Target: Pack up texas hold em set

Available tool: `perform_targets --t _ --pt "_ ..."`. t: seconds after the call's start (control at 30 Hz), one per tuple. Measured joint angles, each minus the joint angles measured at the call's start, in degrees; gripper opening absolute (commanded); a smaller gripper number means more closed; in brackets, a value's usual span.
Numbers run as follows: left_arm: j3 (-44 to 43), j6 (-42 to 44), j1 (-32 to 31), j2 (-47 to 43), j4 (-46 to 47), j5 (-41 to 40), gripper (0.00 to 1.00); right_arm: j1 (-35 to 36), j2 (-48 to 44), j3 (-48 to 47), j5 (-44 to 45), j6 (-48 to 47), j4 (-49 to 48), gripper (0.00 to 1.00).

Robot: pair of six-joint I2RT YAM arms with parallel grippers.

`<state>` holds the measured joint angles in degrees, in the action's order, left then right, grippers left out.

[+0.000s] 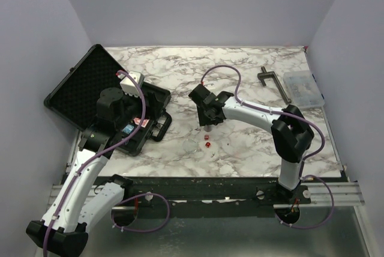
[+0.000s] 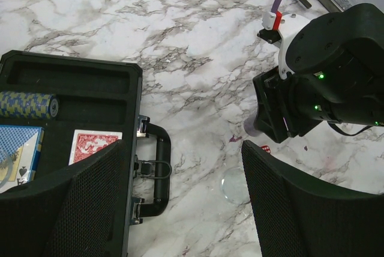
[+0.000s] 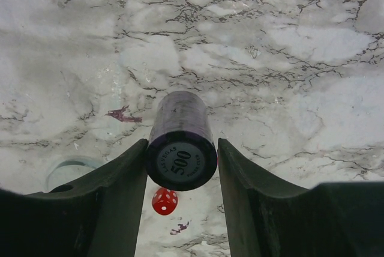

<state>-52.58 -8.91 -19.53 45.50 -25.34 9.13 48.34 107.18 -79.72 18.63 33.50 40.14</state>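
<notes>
With a smooth purple stack of poker chips (image 3: 180, 143) between its two open dark fingers, the right gripper (image 3: 181, 152) hangs over the veined marble table (image 3: 288, 41). Only the right wrist view shows the stack's round end face, printed 500. Its long axis runs along the fingers, away toward the tabletop. A red die (image 3: 164, 201) lies on the marble nearby. The left wrist view shows inside the open black case (image 2: 78, 83): a blue chip roll (image 2: 27, 104) lying sideways in a slot and a red-backed card deck (image 2: 93, 146). The left gripper (image 2: 183, 155), mesh-textured fingers spread and empty, hovers at the case's handle (image 2: 159, 170). The overhead view shows the bumpy foam lid (image 1: 81, 86) tilted back.
</notes>
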Motion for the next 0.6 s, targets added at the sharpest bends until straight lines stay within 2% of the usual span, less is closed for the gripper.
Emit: perform_targets --t 0.23,0.6 --pt "0.0 0.0 0.0 0.0 0.0 0.0 0.77 0.0 0.6 -0.7 0.0 0.0 0.0 0.57" --pt "0.0 0.0 0.0 0.0 0.0 0.0 0.77 0.0 1.3 -0.9 0.2 -0.2 0.0 0.57"
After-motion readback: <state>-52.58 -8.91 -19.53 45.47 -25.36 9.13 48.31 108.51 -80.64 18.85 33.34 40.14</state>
